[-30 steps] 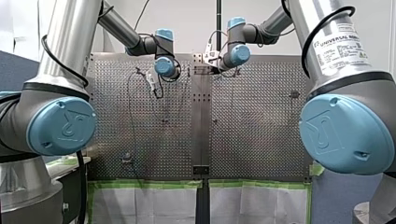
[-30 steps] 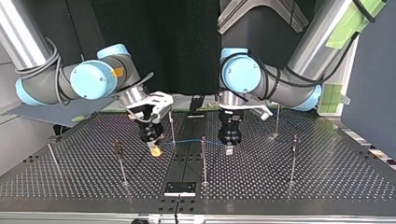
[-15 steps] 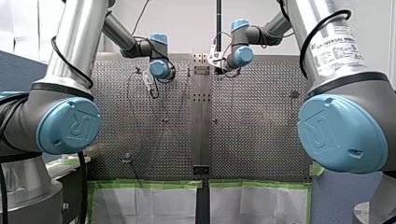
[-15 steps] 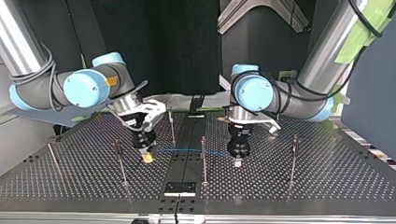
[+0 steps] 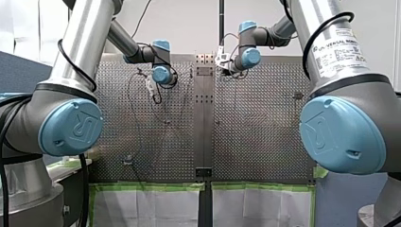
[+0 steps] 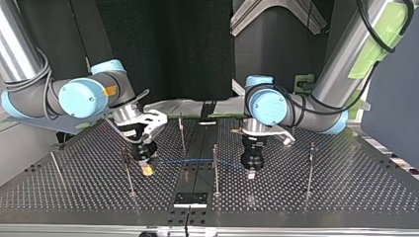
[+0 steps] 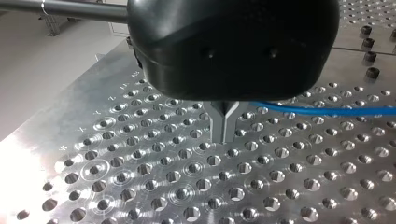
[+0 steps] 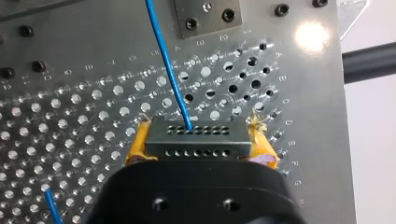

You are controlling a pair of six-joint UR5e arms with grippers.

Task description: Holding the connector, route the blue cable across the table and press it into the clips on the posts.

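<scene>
In the right wrist view my right gripper [image 8: 198, 154] has its yellow pads [image 8: 136, 145] shut on the ends of a grey connector [image 8: 196, 137]. The blue cable [image 8: 168, 70] leaves the connector and runs ahead over the perforated table. In the top view my right gripper [image 6: 146, 170] hangs low at the left and my left gripper [image 6: 251, 173] at the right. The blue cable [image 6: 197, 161] is stretched between them and passes the middle post [image 6: 215, 168]. In the left wrist view my left gripper [image 7: 225, 128] has its metal fingers together, with the cable [image 7: 327, 111] leading off sideways from them.
Thin posts stand on the table in the top view: one [image 6: 126, 170] beside my right gripper, one [image 6: 181, 133] behind the cable, one [image 6: 310, 168] at the right and one [image 6: 55, 165] at the far left. A black plate [image 6: 190, 199] lies on the centre rail near the front edge.
In the top view both grippers have come nearer the camera and moved apart, my right one to the left and my left one to the right. The cable span between them is longer.
</scene>
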